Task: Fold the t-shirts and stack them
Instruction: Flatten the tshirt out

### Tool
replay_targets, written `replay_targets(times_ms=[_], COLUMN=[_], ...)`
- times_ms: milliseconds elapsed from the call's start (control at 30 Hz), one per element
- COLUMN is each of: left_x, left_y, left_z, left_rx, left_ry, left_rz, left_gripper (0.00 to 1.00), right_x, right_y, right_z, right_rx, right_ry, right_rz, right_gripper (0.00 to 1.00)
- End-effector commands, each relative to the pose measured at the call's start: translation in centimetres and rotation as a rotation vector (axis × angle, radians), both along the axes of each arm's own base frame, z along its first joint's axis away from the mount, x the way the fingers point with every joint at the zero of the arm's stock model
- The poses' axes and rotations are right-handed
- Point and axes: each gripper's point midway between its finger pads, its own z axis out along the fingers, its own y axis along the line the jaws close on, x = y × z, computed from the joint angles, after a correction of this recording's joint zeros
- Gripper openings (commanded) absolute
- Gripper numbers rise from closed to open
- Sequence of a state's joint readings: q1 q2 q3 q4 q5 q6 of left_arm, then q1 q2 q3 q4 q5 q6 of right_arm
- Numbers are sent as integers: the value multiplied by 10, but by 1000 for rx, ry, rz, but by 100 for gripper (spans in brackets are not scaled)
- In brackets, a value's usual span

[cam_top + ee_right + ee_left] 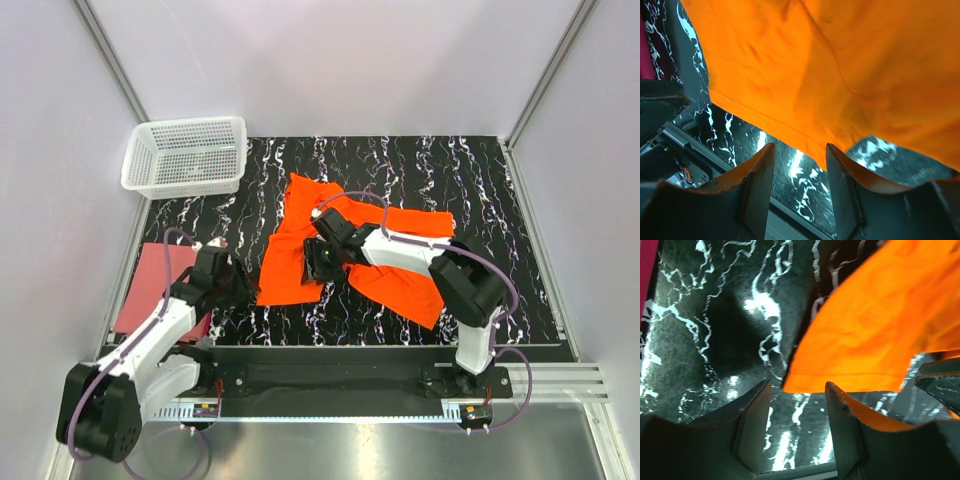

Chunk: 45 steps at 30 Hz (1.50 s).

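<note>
At the near edge, the left arm (150,340) rises from the near-left corner and leans in towards the middle of the black marbled table (480,180). Beside it, along the table's left edge, the pink-red t-shirt (150,280) lies flat, its near part hidden under the arm. The left gripper (797,387) hangs low over bare tabletop just to the left of the orange t-shirt (290,250). Its fingers (752,425) stand apart with nothing between them, and the shirt's hem lies just beyond their tips, so it is released and grasps no cloth.

The right arm (470,290) stands at the near-right and reaches leftward across the orange t-shirt, so that part of the cloth is covered by it. The right gripper (800,150) sits over the shirt's left half, close to the left gripper. From its wrist view the two fingers are parted, with marbled table showing through the gap. The orange hem runs just past the fingertips and is not pinched, so this one is released too.

The orange t-shirt itself lies rumpled and unfolded in the middle of the table, well apart from the pink-red one; the two are not stacked. Farthest away, at the far-left corner, a white mesh basket (185,180) stands upright
</note>
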<state>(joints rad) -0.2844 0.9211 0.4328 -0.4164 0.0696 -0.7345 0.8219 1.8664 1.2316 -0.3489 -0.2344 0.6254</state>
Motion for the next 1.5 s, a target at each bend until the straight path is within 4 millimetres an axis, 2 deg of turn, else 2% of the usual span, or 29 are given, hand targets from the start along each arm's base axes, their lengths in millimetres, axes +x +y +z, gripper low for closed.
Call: replay_targets(times_ms=[0,100,233,500,667,867,1033,1300,1467], left_x=[24,20,13,4,-4,-3,-5,-8,-12], left_y=[3,3,-2,0,-7,11,11,-4,-9], left_z=[13,0,-21,-35,-38,-28,-34,-38,-43], left_rx=[46,50,38,112,153,315,348,328,346], left_ry=[-76,-47,15,63,85,73,110,125,138], left_rz=[-10,-10,-33,-31,-42,56,49,6,-27], left_gripper=[52,52,51,45,45,50,54,48,46], right_x=[0,-2,-5,-9,-8,-7,-13,-20,-21], right_y=[32,36,31,25,26,21,5,-27,-38], right_z=[17,11,3,-3,11,33,44,50,53], right_rx=[87,90,74,76,107,131,133,119,121], right_ry=[-21,-11,-4,-2,-28,-81,-117,-153,-165], right_rz=[43,54,48,38,35,30,20,-31,-55], right_gripper=[52,52,52,52,52,52,52,53,53])
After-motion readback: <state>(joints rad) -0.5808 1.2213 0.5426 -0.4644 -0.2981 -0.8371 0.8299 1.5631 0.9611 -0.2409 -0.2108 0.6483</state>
